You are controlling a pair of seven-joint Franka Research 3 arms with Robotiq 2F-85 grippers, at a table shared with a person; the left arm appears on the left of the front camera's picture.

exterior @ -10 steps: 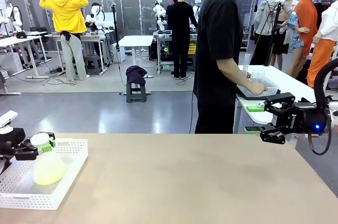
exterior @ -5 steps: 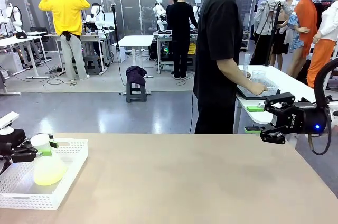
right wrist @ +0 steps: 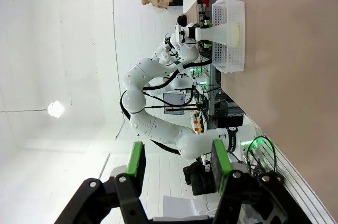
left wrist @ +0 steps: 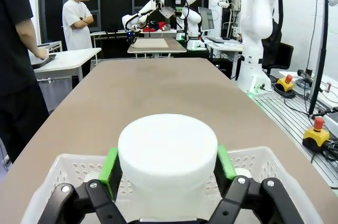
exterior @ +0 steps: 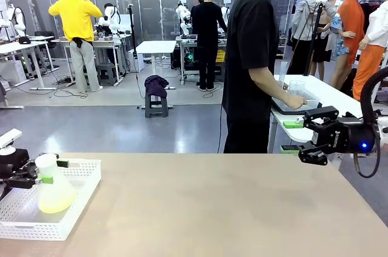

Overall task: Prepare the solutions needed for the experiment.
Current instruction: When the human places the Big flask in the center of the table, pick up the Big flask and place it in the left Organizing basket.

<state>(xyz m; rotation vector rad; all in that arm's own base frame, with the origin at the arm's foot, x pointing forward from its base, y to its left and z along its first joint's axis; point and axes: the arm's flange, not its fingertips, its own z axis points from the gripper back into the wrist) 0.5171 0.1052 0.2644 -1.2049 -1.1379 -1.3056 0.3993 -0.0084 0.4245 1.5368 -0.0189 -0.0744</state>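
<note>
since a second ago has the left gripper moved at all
Yes. In the front view the left gripper has sunk slightly along the flask neck and eased toward picture left, judged against the white basket, which stayed put.

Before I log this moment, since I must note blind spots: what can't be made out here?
- Flask contents, left wrist view: its white top hides the yellow-green liquid.
- Left gripper, front view: picture edge cuts off the arm.
</note>
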